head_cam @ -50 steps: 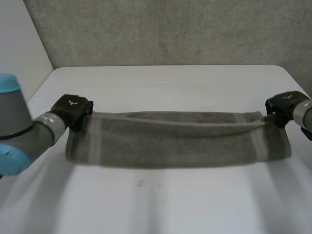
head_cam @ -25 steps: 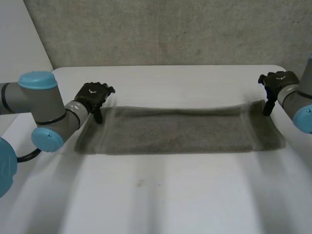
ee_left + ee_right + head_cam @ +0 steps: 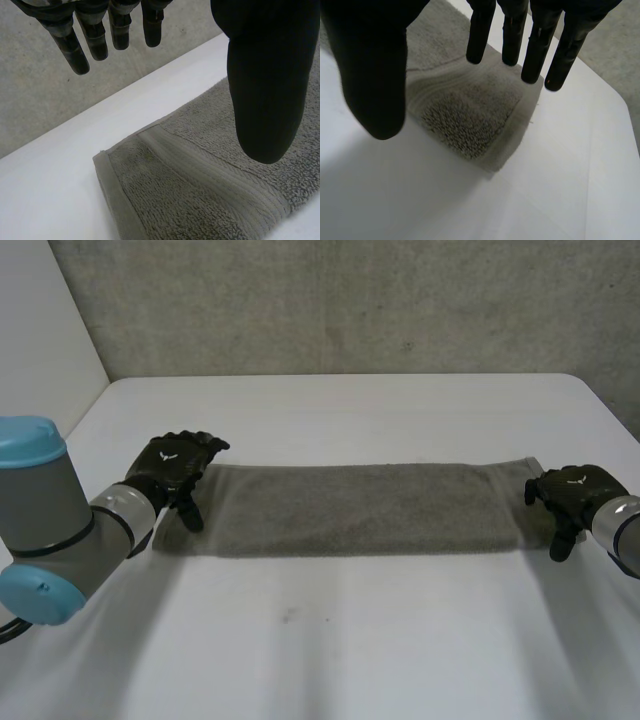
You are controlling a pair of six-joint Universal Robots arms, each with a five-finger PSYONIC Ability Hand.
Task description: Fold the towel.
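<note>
towel (image 3: 350,508): grey-brown terry, flat woven band near each end. surface (image 3: 340,640): plain white. left hand (image 3: 175,465), right hand (image 3: 572,492): black. wall (image 3: 350,300): mottled grey concrete.

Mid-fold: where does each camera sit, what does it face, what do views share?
Head view: behind the arms, looking down on the table, towel, left hand and right hand at its ends.
Left wrist view: along the open left hand onto one towel end.
Right wrist view: along the open right hand onto the other end.
Shared: the towel.
</note>
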